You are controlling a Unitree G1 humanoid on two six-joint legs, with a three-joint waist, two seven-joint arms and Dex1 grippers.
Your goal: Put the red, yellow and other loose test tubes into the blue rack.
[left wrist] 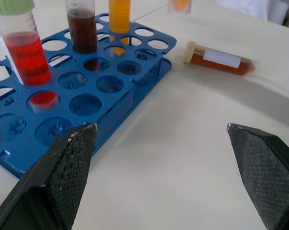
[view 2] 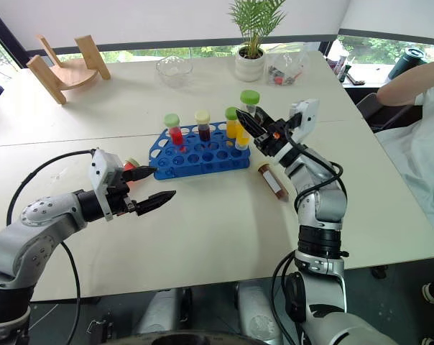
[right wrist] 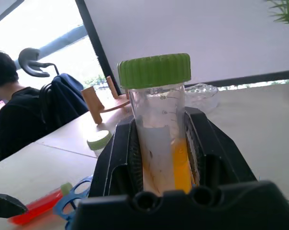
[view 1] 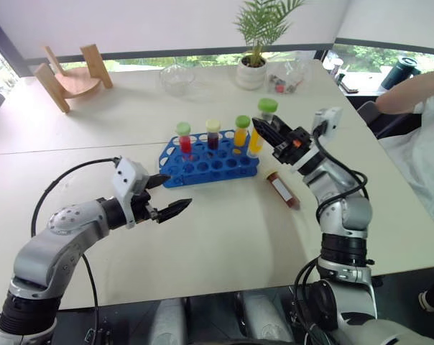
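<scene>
The right gripper (view 1: 264, 131) was clamped on the yellow tube (view 1: 260, 129), green cap up, just above the blue rack (view 1: 208, 162) at its right end. In the rack stood a red tube (view 1: 185, 140), a dark brown-red tube (view 1: 213, 134) and an orange tube (view 1: 241, 132). A cream-capped brown tube (view 1: 282, 189) lay on the table (view 1: 224, 237) just right of the rack, while the left gripper (view 1: 167, 195) hung with fingers spread in front of the rack's left end.

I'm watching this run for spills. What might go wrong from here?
1. The right gripper holds the yellow tube above the blue rack, close to the orange tube standing there; lowering it could knock that one.
2. The brown tube lies loose on the table beside the rack, just below the right arm; a sweep could roll it away.
</scene>
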